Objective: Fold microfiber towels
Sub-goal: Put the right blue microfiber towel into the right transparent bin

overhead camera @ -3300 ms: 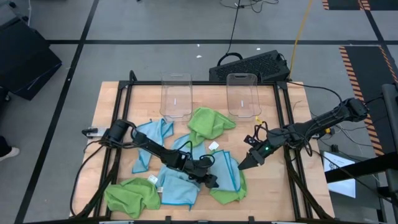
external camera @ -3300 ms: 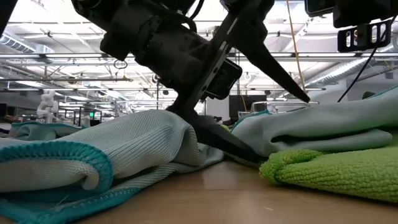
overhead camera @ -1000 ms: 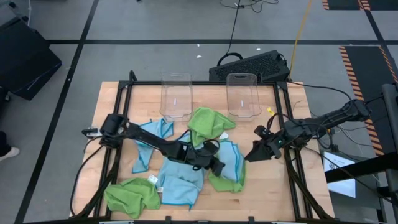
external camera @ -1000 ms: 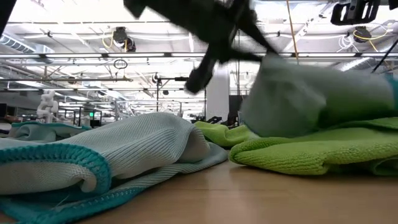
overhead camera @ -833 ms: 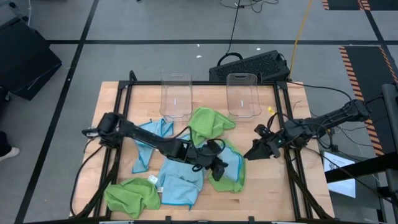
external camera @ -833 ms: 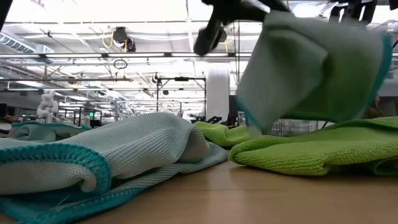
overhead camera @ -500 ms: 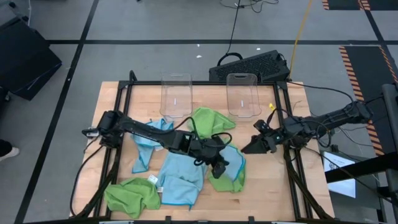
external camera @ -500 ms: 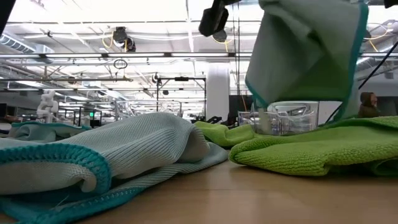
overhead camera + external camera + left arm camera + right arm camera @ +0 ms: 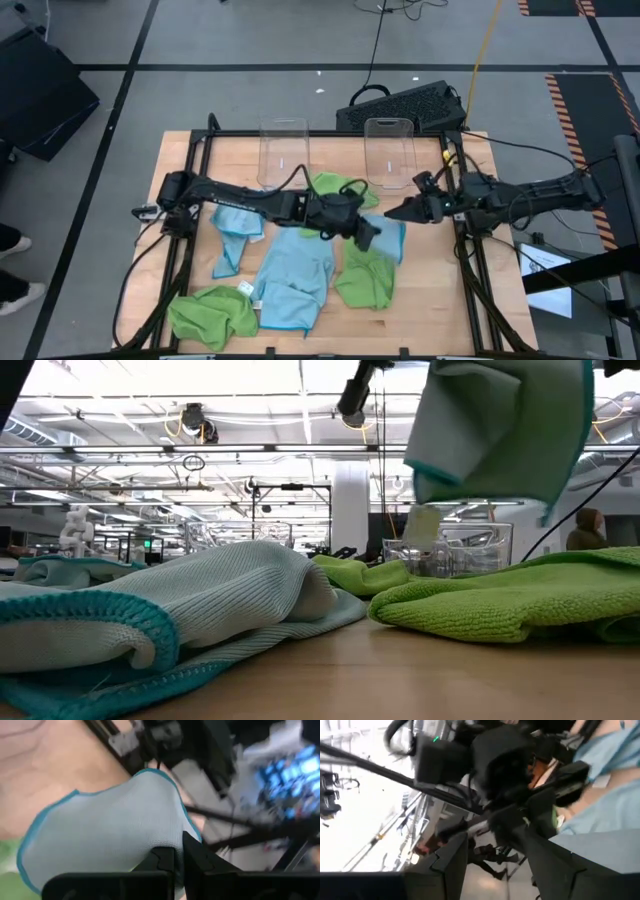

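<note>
My left gripper [image 9: 370,232] is shut on a light blue microfiber towel [image 9: 392,240] and holds it up over the table's middle right. In the low view this towel [image 9: 500,430] hangs high above a lime green towel [image 9: 500,605] that lies on the table. My right gripper [image 9: 392,213] stands open close beside the lifted towel, on its right, with nothing between its fingers [image 9: 450,865]. More blue towels [image 9: 295,280] and green towels [image 9: 210,315] lie crumpled on the wooden table. My left gripper pinches a bunched part of the blue towel [image 9: 160,847] between its two fingers [image 9: 197,862], reaching in from the table's left and slanting a little downward. The cloth bulges out past the fingertips as a rounded fold with a teal hem [image 9: 30,845]. It hangs lifted clear of the table.
Two clear plastic bins [image 9: 283,155] [image 9: 390,152] stand at the table's far edge. A green towel [image 9: 335,195] lies just in front of them, under my left arm. Another blue towel [image 9: 240,225] lies at the left. Black frame rails [image 9: 465,270] run along the table's sides.
My left gripper has risen and gone toward the table's far edge and a little right, and has shut. The blue towel has come off the green towel and now hangs clear. My right gripper has swung toward the far edge, keeping its gap.
</note>
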